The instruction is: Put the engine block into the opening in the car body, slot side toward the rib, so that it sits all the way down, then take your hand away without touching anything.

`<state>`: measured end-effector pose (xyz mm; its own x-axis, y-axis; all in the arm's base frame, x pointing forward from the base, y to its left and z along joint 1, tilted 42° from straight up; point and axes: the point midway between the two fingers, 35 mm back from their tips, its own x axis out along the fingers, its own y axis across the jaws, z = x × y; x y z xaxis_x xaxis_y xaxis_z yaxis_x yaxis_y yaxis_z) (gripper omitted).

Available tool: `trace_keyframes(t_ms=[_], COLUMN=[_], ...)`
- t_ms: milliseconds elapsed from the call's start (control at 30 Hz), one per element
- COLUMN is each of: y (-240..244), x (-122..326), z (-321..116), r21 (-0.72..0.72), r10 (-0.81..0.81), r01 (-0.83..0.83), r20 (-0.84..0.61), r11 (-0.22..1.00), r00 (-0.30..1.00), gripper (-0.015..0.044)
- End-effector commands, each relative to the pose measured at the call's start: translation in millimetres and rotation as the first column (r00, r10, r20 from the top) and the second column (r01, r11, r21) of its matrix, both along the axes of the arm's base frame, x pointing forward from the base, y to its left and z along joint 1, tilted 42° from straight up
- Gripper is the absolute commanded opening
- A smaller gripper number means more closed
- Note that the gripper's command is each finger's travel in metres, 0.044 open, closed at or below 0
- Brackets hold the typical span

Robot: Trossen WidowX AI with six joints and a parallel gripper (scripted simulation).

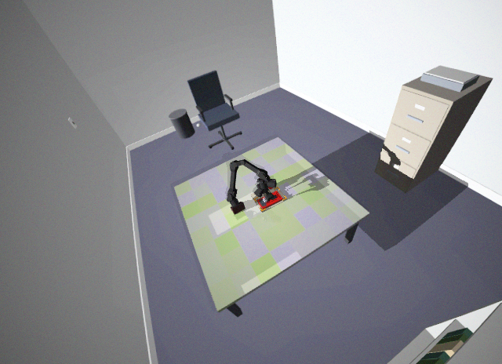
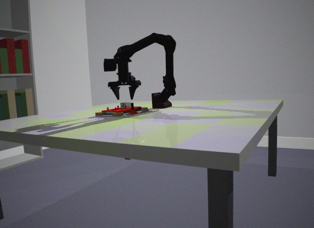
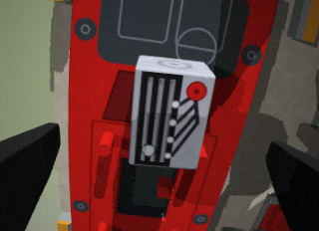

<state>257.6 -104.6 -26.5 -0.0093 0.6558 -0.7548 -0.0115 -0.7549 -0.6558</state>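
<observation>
One gripper (image 1: 265, 198) (image 2: 124, 99) (image 3: 167, 143), yours, fingers wide, nothing held | engine block (image 2: 125, 104) (image 3: 171, 114): wrist frame centre, above red car body (image 1: 276, 198) (image 2: 111, 111) (image 3: 85, 92), partly overlapping dark opening (image 3: 145, 191)

Black arm (image 1: 243, 163) (image 2: 154, 38) arched high from base, upper links bent over, forearm sloping down to wrist (image 2: 123, 55). Claw (image 1: 265, 194) (image 2: 124, 99) (image 3: 167, 143) pointing down (nearly plumb, by exterior view), jaws spread wide, nothing between tapered fingers (image 2: 131, 92), tips hanging above surface, apart from it.
</observation>
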Motion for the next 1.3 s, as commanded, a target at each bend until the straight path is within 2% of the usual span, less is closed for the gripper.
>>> trace_keyframes(t_ms=[0,433,800,1067,1200,1267], y=[5.8,18.1,18.1,18.1,14.3,9.1], x=[-1.1,-1.5,-1.5,-1.5,0.3,2.7], z=[-5.6,-19.1,-19.1,-19.1,-17.8,-15.9], r21=[0.006,0.006,0.006,0.006,-0.011,-0.034], r10=[-0.005,-0.005,-0.005,-0.005,0.0,0.006], r01=[0.005,0.005,0.005,0.005,0.0,-0.005], r20=[-0.005,-0.005,-0.005,-0.005,0.009,0.028], r11=[1.0,1.0,1.0,1.0,1.0,0.999], r00=[1.0,1.0,1.0,1.0,1.0,1.0], gripper=[0.044,0.044,0.0151,0.0098,0.0,0.0])
